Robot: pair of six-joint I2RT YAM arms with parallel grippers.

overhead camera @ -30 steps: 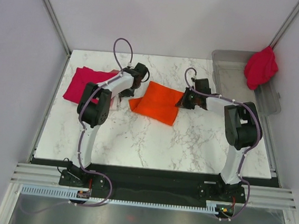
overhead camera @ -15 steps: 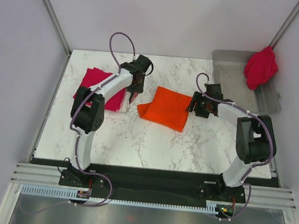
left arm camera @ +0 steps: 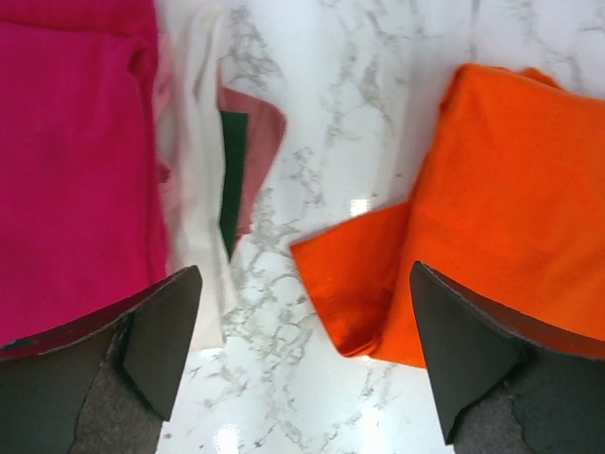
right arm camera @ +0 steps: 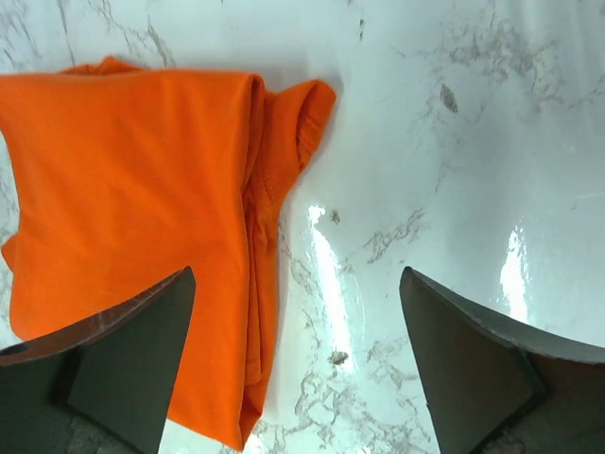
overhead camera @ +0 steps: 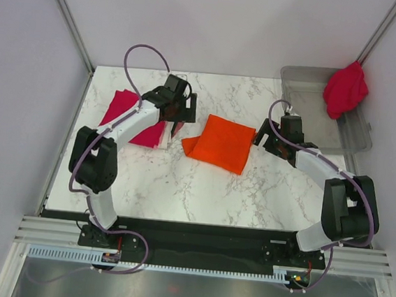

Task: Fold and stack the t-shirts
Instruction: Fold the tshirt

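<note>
Starting from the near edge of the marble table (overhead camera: 180,189), bare stone runs up to the orange t-shirt (overhead camera: 221,142), folded into a tilted near-square mid-table. It lies between the arms. The left gripper (left arm camera: 302,279) hangs just off its left edge, jaws spread wide and empty, with a loose sleeve corner poking toward it. The right gripper (right arm camera: 295,274), equally agape and holding nothing, hovers over the bunched right edge. Stacking likely means carrying the shirt leftward (the left arm is nearer) onto the magenta stack (overhead camera: 132,116) just beside it. How many shirts that pile holds I cannot count. Farther right, a crimson shirt (overhead camera: 345,89) slumps over the bin (overhead camera: 311,107).
</note>
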